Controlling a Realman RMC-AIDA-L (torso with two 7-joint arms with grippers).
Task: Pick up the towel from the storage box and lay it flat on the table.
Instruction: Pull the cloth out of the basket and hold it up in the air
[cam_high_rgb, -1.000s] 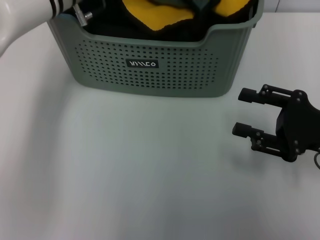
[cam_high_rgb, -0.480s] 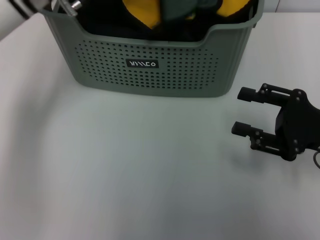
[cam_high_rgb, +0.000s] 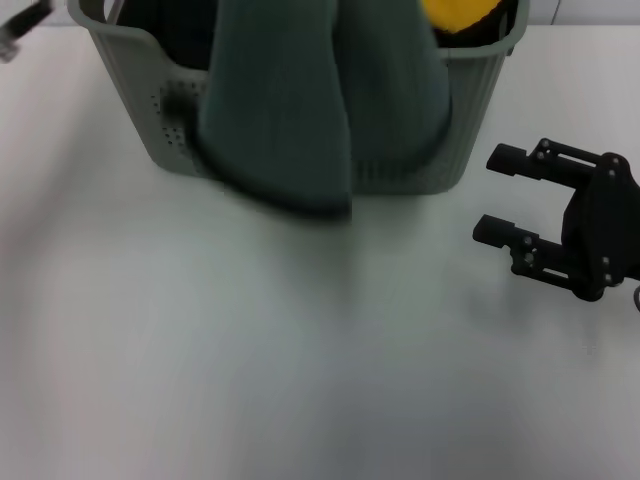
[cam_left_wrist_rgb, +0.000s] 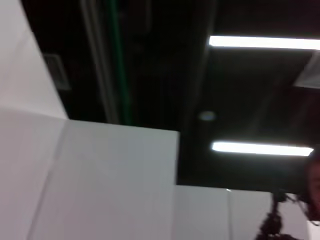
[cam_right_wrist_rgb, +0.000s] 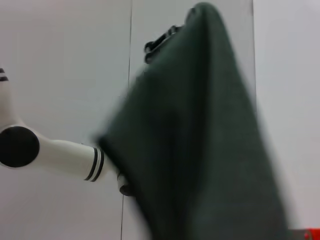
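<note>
The dark grey-green cloth towel (cam_high_rgb: 320, 110) hung blurred over the sage perforated storage box (cam_high_rgb: 128, 100) — its holder unseen — while the right gripper (cam_high_rgb: 490, 195) hovered parted above the table.

Your support surface: the table (cam_high_rgb: 200, 360), white and smooth. Resting directly on it you have one item, the storage box (cam_high_rgb: 130, 90) (sage green, perforated sides), standing upright at the far edge.

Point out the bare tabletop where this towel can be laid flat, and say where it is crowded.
Free: the table in front of the storage box, leftward from the open right gripper. Crowded: the box with the towel hanging before its front, and the right gripper's patch.
</note>
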